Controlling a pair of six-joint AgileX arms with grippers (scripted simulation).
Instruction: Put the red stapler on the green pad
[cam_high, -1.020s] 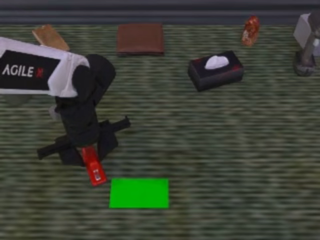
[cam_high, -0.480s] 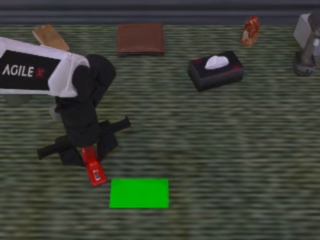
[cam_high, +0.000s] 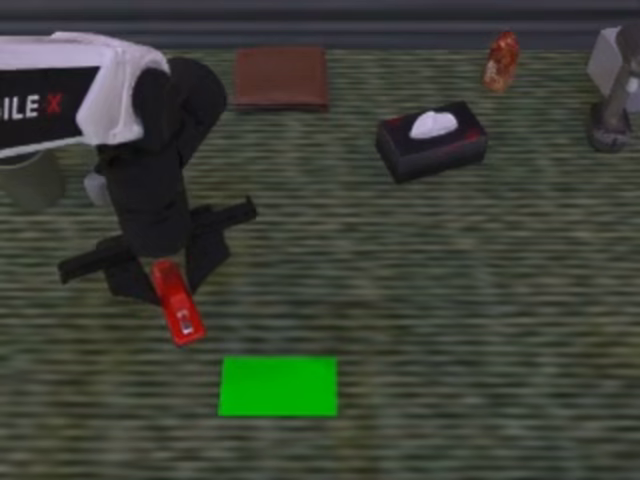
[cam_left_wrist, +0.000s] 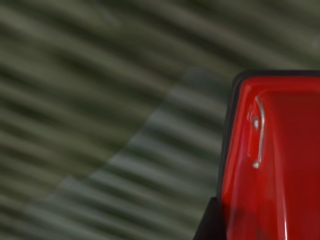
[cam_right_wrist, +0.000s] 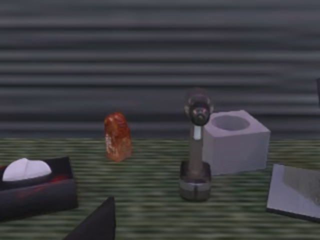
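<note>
The red stapler (cam_high: 177, 302) hangs lengthwise in my left gripper (cam_high: 165, 275), which is shut on its far end; the white-labelled end points toward the front of the table. The green pad (cam_high: 278, 386) lies flat near the front edge, to the right of the stapler and nearer the front, apart from it. In the left wrist view the stapler (cam_left_wrist: 272, 160) fills the right side, with a dark fingertip (cam_left_wrist: 210, 225) against it and striped table below. My right gripper (cam_right_wrist: 165, 232) is parked off the top view's right side, open, with one dark fingertip (cam_right_wrist: 97, 222) showing.
A brown pad (cam_high: 280, 78) lies at the back. A black tissue box (cam_high: 432, 140) sits right of centre. An orange-red figure (cam_high: 502, 60), a grey cube (cam_right_wrist: 234, 141) and an upright grey tool (cam_right_wrist: 196, 150) stand at the back right.
My left arm has drawn back and to the left, carrying the stapler with it. The stapler now sits farther from the green pad. The pad has not moved.
</note>
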